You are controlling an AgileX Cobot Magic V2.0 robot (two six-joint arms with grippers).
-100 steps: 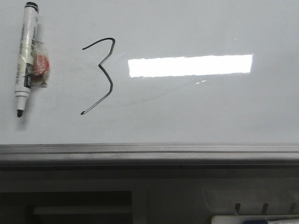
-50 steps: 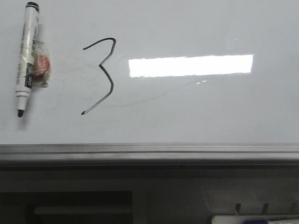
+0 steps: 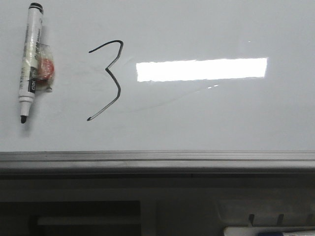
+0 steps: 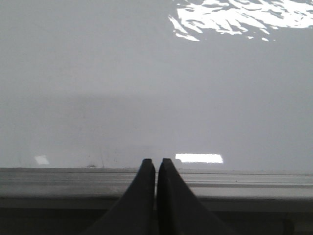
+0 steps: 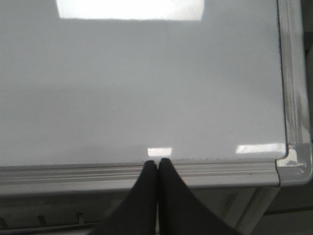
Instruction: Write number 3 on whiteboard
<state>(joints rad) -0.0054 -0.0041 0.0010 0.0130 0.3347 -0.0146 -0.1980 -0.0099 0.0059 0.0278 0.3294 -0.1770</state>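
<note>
A thin black angular number 3 (image 3: 109, 78) is drawn on the whiteboard (image 3: 206, 118), left of the bright light reflection (image 3: 202, 69). An uncapped white marker pen (image 3: 29, 61) lies on the board at the far left, tip toward the rail, with a small red-and-clear piece (image 3: 44, 69) beside it. Neither gripper shows in the front view. In the left wrist view my left gripper (image 4: 156, 162) is shut and empty over the board's lower rail (image 4: 234, 178). In the right wrist view my right gripper (image 5: 157, 162) is shut and empty at the rail (image 5: 73, 174) near the board's corner (image 5: 293, 164).
Below the grey rail (image 3: 157, 160) sits a dark tray area (image 3: 88, 216) with a white item (image 3: 268, 231) at the bottom right. The board's side frame (image 5: 293, 73) runs along the edge in the right wrist view.
The front picture has shifted a few pixels to the right; the marker and the 3 keep their places on the board. No gripper motion is visible.
</note>
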